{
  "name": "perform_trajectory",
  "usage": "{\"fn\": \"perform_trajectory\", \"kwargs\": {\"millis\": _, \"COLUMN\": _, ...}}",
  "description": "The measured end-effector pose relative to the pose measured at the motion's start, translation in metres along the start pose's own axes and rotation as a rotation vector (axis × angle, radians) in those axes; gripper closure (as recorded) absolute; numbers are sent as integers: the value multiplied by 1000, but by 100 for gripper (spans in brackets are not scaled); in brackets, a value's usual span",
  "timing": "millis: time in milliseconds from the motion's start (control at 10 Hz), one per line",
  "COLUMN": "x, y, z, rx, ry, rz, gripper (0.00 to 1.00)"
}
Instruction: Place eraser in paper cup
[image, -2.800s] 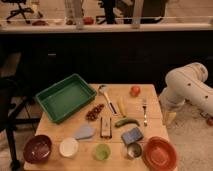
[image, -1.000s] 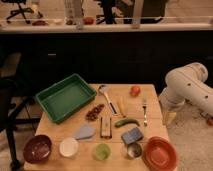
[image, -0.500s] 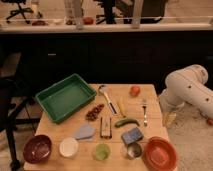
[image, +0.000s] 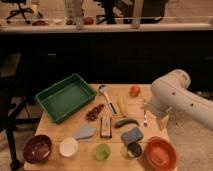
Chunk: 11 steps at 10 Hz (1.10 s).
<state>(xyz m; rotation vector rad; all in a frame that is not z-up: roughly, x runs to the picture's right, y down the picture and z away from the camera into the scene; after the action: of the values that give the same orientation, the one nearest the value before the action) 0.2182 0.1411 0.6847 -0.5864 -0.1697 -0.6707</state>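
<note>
Leftward is where the big white robot arm (image: 176, 97) has swung: it now overhangs the right edge of the pale wooden worktop (image: 55, 131) rather than standing further out to the right. Nothing lying on the worktop has shifted. The claw (image: 163, 122) hangs under the arm at that right edge, just right of a small metal fork (image: 145, 116), with its fingers spread and nothing between them.

The eraser (image: 105, 126), a narrow block with a pale tan centre strip between dark long edges, lies flat near the middle of the worktop, its length running near to far. A blue-grey wedge-shaped piece (image: 85, 132) sits on its left and a curved green vegetable (image: 127, 122) on its right. The paper cup (image: 68, 147), small, white and round, stands upright in the near row, to the left of the eraser, between a maroon bowl (image: 37, 148) and a translucent green cup (image: 102, 151). Eraser and cup are apart.

By my reading the approach has only begun. The claw is still well apart from the eraser and must cross over the fork and the vegetable before it can descend across the block's narrow width. A blue-grey sponge-like block (image: 132, 135) lies along that path and could be taken by mistake.
</note>
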Motion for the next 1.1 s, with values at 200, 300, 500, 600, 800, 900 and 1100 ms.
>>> {"fn": "perform_trajectory", "kwargs": {"millis": 200, "x": -24, "y": -12, "z": 7, "rx": -25, "ry": 10, "rz": -180, "gripper": 20}}
{"fn": "perform_trajectory", "kwargs": {"millis": 300, "x": -40, "y": -23, "z": 11, "rx": -32, "ry": 26, "rz": -252, "gripper": 20}}
{"fn": "perform_trajectory", "kwargs": {"millis": 500, "x": -46, "y": -27, "z": 13, "rx": -30, "ry": 34, "rz": -278, "gripper": 20}}
{"fn": "perform_trajectory", "kwargs": {"millis": 600, "x": -46, "y": -26, "z": 13, "rx": -31, "ry": 34, "rz": -276, "gripper": 20}}
{"fn": "perform_trajectory", "kwargs": {"millis": 800, "x": -47, "y": -28, "z": 13, "rx": -30, "ry": 33, "rz": -280, "gripper": 20}}
{"fn": "perform_trajectory", "kwargs": {"millis": 900, "x": -47, "y": -27, "z": 13, "rx": -31, "ry": 33, "rz": -278, "gripper": 20}}
{"fn": "perform_trajectory", "kwargs": {"millis": 1100, "x": -46, "y": -28, "z": 15, "rx": -29, "ry": 35, "rz": -279, "gripper": 20}}
